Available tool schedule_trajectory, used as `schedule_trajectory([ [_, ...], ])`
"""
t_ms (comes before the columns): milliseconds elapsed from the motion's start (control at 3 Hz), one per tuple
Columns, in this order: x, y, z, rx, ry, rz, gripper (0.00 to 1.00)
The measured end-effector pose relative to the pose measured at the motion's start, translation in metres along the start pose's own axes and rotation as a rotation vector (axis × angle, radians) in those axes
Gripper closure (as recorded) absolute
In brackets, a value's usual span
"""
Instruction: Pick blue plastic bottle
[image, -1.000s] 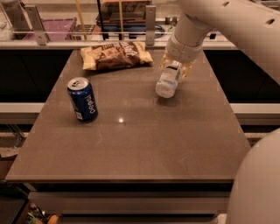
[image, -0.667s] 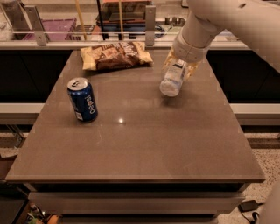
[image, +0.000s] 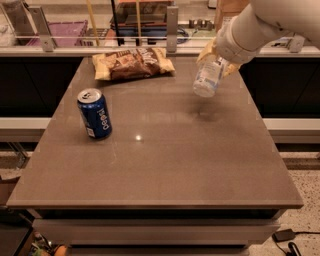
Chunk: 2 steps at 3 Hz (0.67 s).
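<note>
The blue plastic bottle (image: 208, 77) is a small clear, whitish bottle with a pale label. It hangs tilted above the far right part of the table, clear of the surface, with its shadow on the tabletop below. My gripper (image: 216, 59) is shut on its upper part, its yellowish fingers (image: 205, 51) on either side of the bottle. The white arm reaches in from the upper right.
A blue Pepsi can (image: 94, 113) stands upright on the left of the grey table (image: 165, 165). A brown and yellow snack bag (image: 132, 63) lies at the far edge. A counter with rails and a purple bin (image: 62, 31) runs behind the table.
The gripper has lifted the bottle off the table and carried it up and to the right. The arm has drawn back toward the upper right. The can and bag have not moved.
</note>
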<state>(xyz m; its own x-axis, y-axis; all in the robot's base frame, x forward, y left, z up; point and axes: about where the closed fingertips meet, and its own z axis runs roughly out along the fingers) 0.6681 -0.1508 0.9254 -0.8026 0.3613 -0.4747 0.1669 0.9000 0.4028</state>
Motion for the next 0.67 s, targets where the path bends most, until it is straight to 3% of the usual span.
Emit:
schedule_trajectory([
  [667, -0.029, -0.001, -0.027, -0.145, -0.107, -0.103, 1.00],
])
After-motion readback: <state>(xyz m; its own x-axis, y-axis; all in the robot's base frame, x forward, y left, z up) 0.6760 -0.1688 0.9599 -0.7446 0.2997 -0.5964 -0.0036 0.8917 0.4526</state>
